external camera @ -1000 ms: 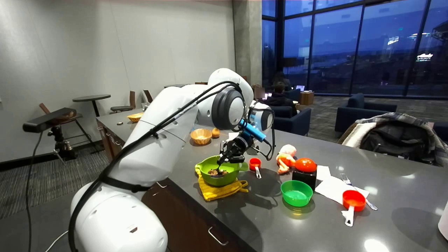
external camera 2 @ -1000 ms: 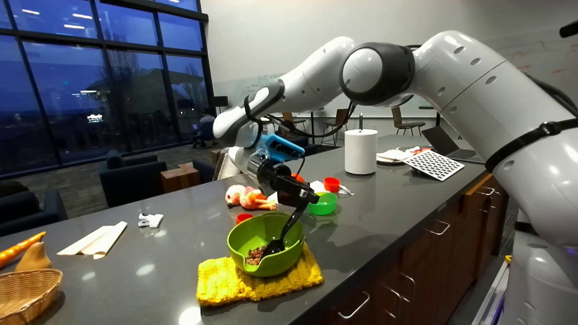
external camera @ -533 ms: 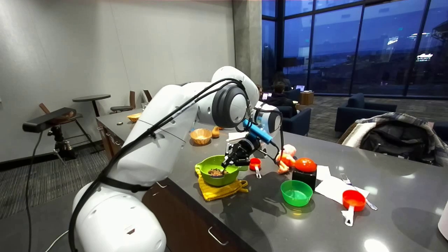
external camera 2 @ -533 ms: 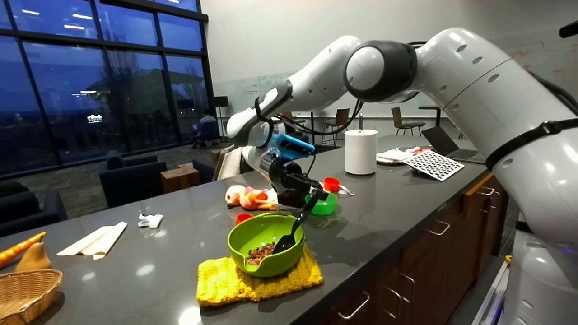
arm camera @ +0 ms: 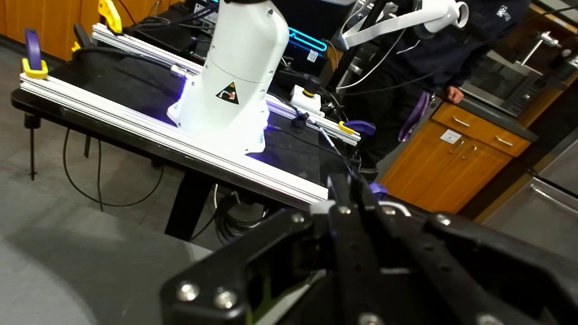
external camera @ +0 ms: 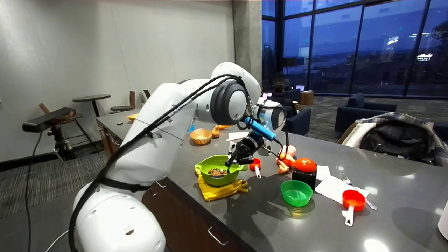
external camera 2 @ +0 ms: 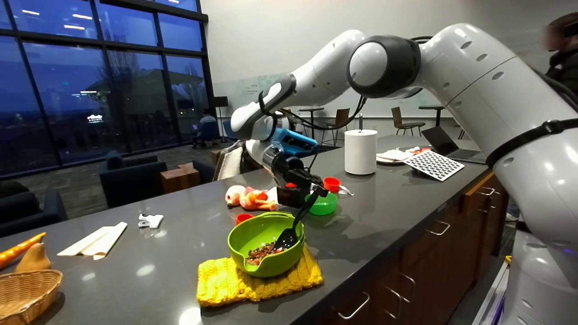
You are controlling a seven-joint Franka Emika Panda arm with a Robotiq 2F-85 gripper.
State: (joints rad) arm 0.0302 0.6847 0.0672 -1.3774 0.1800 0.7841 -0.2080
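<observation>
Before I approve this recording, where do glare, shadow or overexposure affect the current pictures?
In both exterior views, bright glare spots dot the dark countertop; in an exterior view, a broad shadow falls beside the yellow potholder; in the wrist view, the white robot base is washed out toward its foot, with a violet cast, while the claw in the foreground is mostly dark.

In an exterior view: spoon [external camera 2: 286, 239] in bowl [external camera 2: 288, 261] atop pot holder [external camera 2: 226, 282], basket [external camera 2: 41, 298] at left, paper roll [external camera 2: 360, 152] behind, right.

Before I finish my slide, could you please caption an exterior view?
The gripper holds a black spoon angled into a green bowl of brown and red bits, on a yellow potholder.
</observation>
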